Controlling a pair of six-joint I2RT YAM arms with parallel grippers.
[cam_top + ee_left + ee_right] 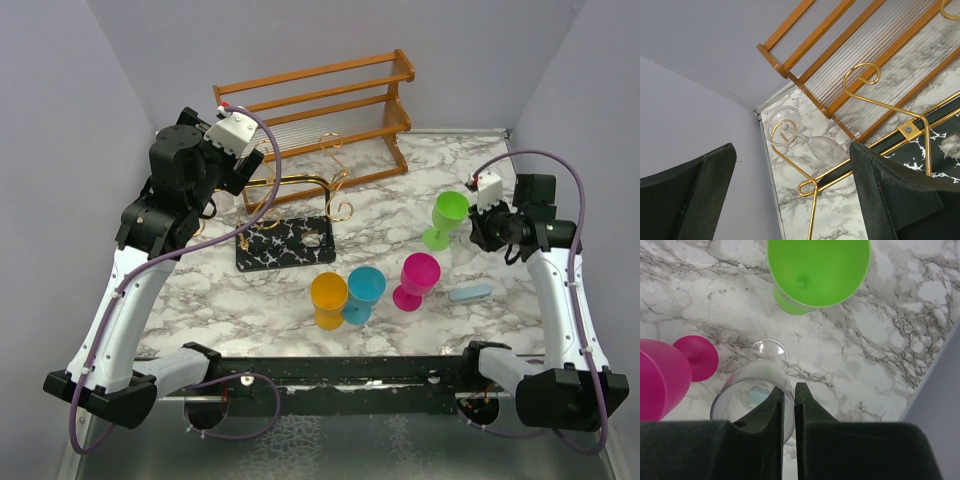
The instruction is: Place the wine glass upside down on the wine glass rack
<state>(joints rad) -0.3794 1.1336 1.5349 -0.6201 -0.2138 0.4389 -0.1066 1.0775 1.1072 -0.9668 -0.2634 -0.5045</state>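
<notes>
Reaching low, right claw point(789, 387) pinches wine glass point(745, 385) rim; raised left claw point(792, 150) gapes.

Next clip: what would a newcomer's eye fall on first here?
The bright colours mid-table: orange cup, blue cup, pink goblet, green goblet. Behind them the gold wine glass rack already carries a clear glass by the open left gripper, while the right gripper pinches a second clear glass at its rim.

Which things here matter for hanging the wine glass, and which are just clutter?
Job: wine glass in right gripper; gold wire rack; second glass already hung on it.
Lying about: wooden shelf; green cup; pink cup; blue cup; orange cup; small blue block.
</notes>
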